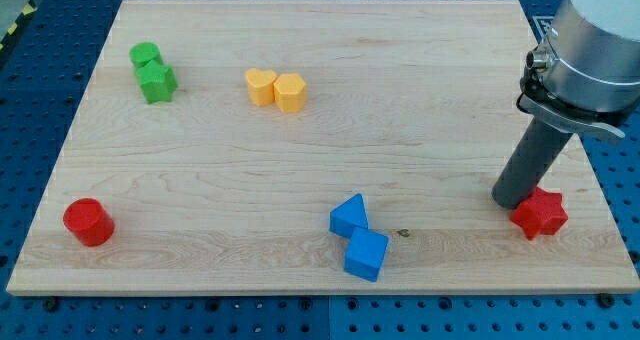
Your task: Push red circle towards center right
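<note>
The red circle (88,221), a short cylinder, stands at the view's bottom left of the wooden board (320,150). My tip (508,202) is far from it, at the view's right, touching or almost touching the left side of a red star block (540,213). The rod rises from the tip up to the grey arm body at the view's top right.
A green circle (145,54) and a green star (157,81) sit together at the top left. A yellow heart (260,86) and a yellow hexagon (291,93) sit side by side at the top middle. A blue triangle (349,216) and a blue cube (366,254) lie at the bottom middle.
</note>
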Motion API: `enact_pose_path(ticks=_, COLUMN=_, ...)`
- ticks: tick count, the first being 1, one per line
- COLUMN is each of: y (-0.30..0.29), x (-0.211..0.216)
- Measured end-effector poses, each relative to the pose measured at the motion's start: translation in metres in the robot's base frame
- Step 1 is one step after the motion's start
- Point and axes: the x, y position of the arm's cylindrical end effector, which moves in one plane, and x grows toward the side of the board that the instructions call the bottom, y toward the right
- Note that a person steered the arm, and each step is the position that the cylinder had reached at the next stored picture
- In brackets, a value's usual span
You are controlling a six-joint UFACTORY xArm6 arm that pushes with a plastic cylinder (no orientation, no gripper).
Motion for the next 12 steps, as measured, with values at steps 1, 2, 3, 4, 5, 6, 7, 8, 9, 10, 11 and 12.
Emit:
enact_pose_path(ticks=1, y=0.010, x=0.009)
enact_pose_path(ticks=2, y=0.021, x=0.017)
enact_pose_path(ticks=3, y=0.024, x=0.016)
enact_pose_path(ticks=4, y=0.016, x=0.015)
enact_pose_path(ticks=5, y=-0.048, x=0.005)
enact_pose_path(ticks=6, y=-0.108, x=-0.022)
enact_pose_path(ticks=7, y=-0.177, x=-0.039)
enact_pose_path(ticks=8, y=-0.269, x=-0.039)
enact_pose_path(ticks=9, y=-0.370, x=-0.043)
enact_pose_path(ticks=10, y=-0.422, x=-0.044)
enact_pose_path(ticks=11, y=-0.427, x=-0.042)
enact_pose_path(ticks=12, y=-0.479, x=-0.029)
